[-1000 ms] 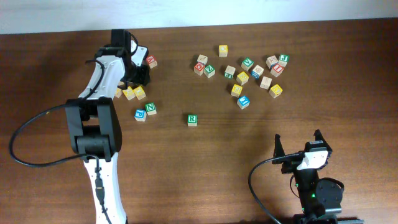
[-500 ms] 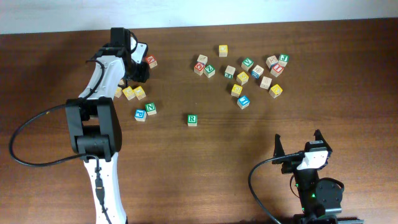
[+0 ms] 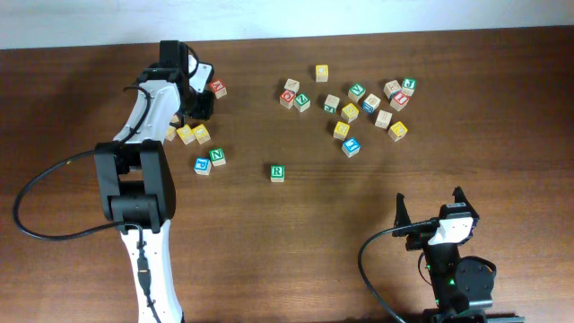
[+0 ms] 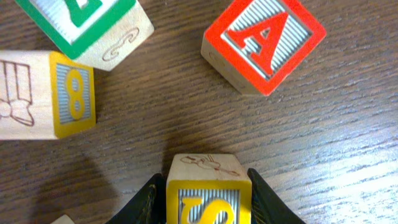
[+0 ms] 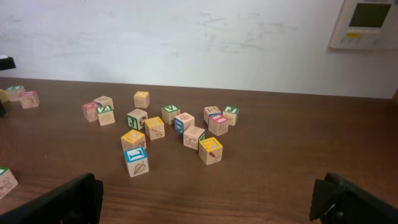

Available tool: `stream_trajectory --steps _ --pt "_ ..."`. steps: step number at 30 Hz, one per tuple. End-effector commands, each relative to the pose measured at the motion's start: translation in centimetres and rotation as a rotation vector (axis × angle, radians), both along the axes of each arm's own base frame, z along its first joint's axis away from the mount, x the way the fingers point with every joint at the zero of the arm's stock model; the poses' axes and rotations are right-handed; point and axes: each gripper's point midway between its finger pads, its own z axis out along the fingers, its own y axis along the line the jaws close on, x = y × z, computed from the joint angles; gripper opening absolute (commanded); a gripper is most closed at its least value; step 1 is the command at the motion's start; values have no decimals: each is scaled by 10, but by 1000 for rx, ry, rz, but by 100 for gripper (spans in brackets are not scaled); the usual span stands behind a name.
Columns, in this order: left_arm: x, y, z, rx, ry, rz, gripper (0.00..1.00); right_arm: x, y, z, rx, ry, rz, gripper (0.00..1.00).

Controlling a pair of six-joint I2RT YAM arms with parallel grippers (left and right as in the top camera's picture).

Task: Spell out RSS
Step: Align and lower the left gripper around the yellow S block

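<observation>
Overhead: over the last second the left arm [image 3: 148,108] has barely moved, staying over the small group of cubes at far left. Its fingers [image 4: 146,202] have narrowed. In the left wrist view they now sit against both sides of the yellow S cube [image 4: 208,186], so it looks gripped, still on the tabletop [image 3: 448,179].

So the first S looks taken. It still has to be carried to the R cube [image 3: 277,172], which sits alone mid-table, well apart from the left group. A second S is still needed; the letters on the yellow cubes in the far cluster [image 3: 359,103] are too small to read.

Tight around the grip:
- red A cube [image 4: 264,43] just ahead to the right
- yellow 8 cube [image 4: 71,102] ahead to the left
- a green-faced cube [image 4: 87,25] beyond it

A straight lift should clear them; a sideways drag could knock them.

The green N cube [image 3: 217,157] and a blue cube [image 3: 202,166] lie between the left group and R.

The right fingers [image 5: 68,202] are spread wide, holding nothing, parked near the front edge.
</observation>
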Motion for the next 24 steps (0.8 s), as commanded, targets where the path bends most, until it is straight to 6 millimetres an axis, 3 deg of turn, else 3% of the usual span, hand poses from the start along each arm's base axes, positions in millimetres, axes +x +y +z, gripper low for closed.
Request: stream_trajectory --steps 1,6,9,10,12,13,15,21,24 --pt "6 -2 43 -8 -72 -9 31 0 1 -4 1 11 4 98" --pt "3 -9 85 -33 -129 -24 27 0 1 -4 1 11 4 98" --pt "1 -10 92 -33 -132 -27 25 0 1 -4 1 11 4 98" --pt "-2 -10 90 -33 -120 -27 33 0 1 -4 1 11 4 98" --pt "-5 -10 87 -32 -103 -26 57 0 1 -4 1 11 4 98" --pt "-6 -10 86 -31 -100 -25 61 0 1 -4 1 11 4 98" --pt "-7 -7 83 -17 -93 -19 82 0 1 -4 1 11 4 98" --pt "-16 -1 46 16 -1 -7 82 0 1 -4 1 11 4 98" --pt "-17 -2 25 17 35 -8 74 0 1 -4 1 11 4 98"
